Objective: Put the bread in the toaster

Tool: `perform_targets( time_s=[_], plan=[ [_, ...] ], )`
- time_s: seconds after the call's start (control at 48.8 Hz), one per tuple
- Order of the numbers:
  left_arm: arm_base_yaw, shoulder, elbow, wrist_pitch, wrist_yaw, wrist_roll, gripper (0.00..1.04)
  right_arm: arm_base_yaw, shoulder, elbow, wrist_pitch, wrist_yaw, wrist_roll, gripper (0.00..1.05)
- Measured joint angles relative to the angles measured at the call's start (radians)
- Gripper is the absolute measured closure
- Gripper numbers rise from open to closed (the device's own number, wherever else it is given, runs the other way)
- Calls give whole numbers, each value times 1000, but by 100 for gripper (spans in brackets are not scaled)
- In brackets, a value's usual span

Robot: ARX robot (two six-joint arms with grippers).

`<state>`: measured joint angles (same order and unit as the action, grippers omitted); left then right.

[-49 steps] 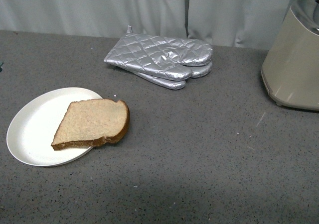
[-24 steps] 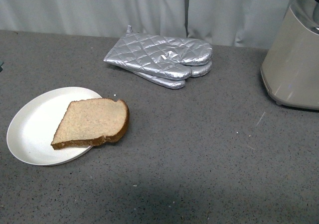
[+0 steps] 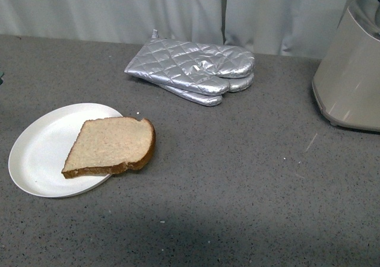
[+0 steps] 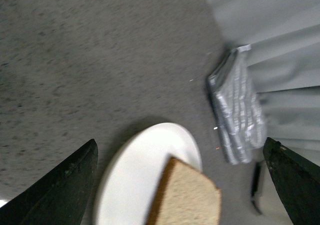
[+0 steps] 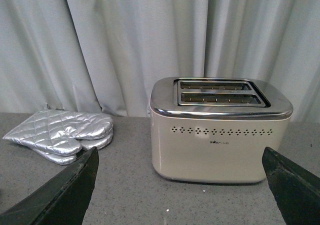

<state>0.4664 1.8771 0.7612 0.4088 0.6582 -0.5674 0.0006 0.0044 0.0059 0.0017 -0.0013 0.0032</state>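
Zero steps done, I'd say: both pincers are hanging empty. Left pincer is gaping wide off to the side of the bread, not touching it. Right pincer is spread just as wide, facing the toaster, whose slots are showing empty. Bread is lying flat, half on the white plate, rounded end overhanging the table, well apart from the toaster. Grasping, carrying across and slotting in are all pending.

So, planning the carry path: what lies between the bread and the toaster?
In the front view, only bare counter lies between the bread and the toaster; the mitts sit farther back, off that line.
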Motion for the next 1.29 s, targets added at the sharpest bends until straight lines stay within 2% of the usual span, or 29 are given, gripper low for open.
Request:
perform_targets(
  time_s=[0.185,0.492,0.759,1.087,1.107,1.189,1.292],
  plan=[
    [3,167,98,-137,0,259,7,0,0,0,0,0,0,9],
    [-33,255,164,-251,-61,476,7,0,0,0,0,0,0,9],
    [-55,267,179,-266,-72,549,7,0,0,0,0,0,0,9],
    [-141,238,135,-338,-31,604,7,0,0,0,0,0,0,9],
    [-144,238,134,-336,-36,610,8,0,0,0,0,0,0,9],
    [-154,238,127,-328,-81,616,26,0,0,0,0,0,0,9],
    [-160,239,120,-331,-91,616,40,0,0,0,0,0,0,9]
  ],
)
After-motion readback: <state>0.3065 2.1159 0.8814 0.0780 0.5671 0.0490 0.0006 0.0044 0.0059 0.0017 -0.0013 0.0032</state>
